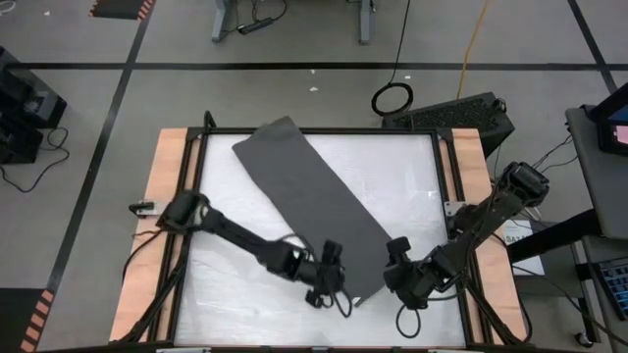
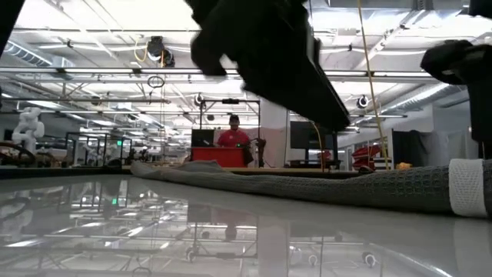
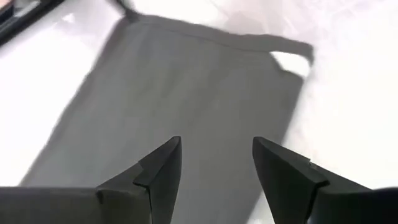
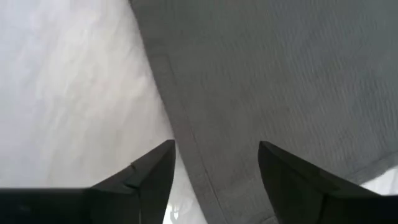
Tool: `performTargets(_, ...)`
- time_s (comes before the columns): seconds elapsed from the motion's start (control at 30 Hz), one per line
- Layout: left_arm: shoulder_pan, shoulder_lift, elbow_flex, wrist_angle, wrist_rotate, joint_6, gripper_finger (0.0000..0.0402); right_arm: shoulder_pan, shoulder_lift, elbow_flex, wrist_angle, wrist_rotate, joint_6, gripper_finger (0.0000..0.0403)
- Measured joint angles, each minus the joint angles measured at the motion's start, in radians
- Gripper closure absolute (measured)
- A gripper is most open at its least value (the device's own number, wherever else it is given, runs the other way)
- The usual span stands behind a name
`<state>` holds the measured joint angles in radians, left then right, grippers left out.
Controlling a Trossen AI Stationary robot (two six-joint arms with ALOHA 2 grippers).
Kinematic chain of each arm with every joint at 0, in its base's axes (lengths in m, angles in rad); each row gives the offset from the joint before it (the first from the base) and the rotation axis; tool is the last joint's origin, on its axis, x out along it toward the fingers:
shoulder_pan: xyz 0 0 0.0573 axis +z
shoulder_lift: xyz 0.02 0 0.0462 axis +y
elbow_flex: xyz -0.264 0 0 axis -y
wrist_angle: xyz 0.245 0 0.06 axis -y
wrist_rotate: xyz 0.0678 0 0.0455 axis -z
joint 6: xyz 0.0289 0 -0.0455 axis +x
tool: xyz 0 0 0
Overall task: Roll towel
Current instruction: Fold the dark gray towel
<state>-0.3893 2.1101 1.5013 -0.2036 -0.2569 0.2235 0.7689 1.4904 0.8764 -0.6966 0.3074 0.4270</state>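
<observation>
The dark charcoal-grey towel (image 1: 309, 201) lies spread flat and slantwise on the white table (image 1: 412, 176), running from the far left to the near middle. My left gripper (image 1: 332, 282) is open over the towel's near end, with cloth showing between its fingers (image 3: 216, 146). My right gripper (image 1: 394, 263) is open over the towel's near short edge by its right corner, and the hem (image 4: 186, 143) runs between its fingers (image 4: 216, 149). In the low view the towel (image 2: 323, 185) lies low on the table, with a white label (image 2: 467, 188) at its right. My left gripper does not touch the cloth; I cannot tell if my right one does.
Wooden side rails (image 1: 162, 226) and a black frame edge the table. Bare white table lies left of the towel (image 1: 226, 265) and at the far right. The towel's far corner (image 1: 285, 123) reaches the far frame. A person in red (image 2: 233, 138) stands far behind.
</observation>
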Motion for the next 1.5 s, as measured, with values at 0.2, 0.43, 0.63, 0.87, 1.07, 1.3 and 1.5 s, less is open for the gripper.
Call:
performTargets(0.2,-0.029,0.1,0.018,0.119,-0.002,-0.031,0.0196,0.0,0.026,-0.004,0.003,-0.065,0.006,0.0186)
performTargets(0.43,-0.047,0.173,0.117,0.137,0.084,-0.041,0.017,-0.011,0.033,-0.061,0.019,-0.075,0.012,0.0208)
performTargets(0.63,-0.046,0.22,0.14,0.147,0.127,-0.062,0.0164,-0.034,0.033,-0.132,0.099,-0.08,0.033,0.0216)
performTargets(0.87,-0.047,0.237,0.141,0.184,0.066,-0.142,0.02,-0.064,0.027,-0.203,0.207,-0.113,0.033,0.025)
performTargets(1.07,-0.041,0.239,0.14,0.196,0.025,-0.137,0.0333,-0.068,0.028,-0.21,0.235,-0.143,0.024,0.0359)
performTargets(1.3,-0.06,0.216,0.139,0.199,0.039,-0.109,0.0393,-0.059,0.02,-0.2,0.243,-0.164,0.041,0.0398)
performTargets(1.5,-0.109,0.103,0.139,0.174,0.026,-0.103,0.0397,-0.006,-0.019,-0.074,0.165,-0.176,0.057,0.0401)
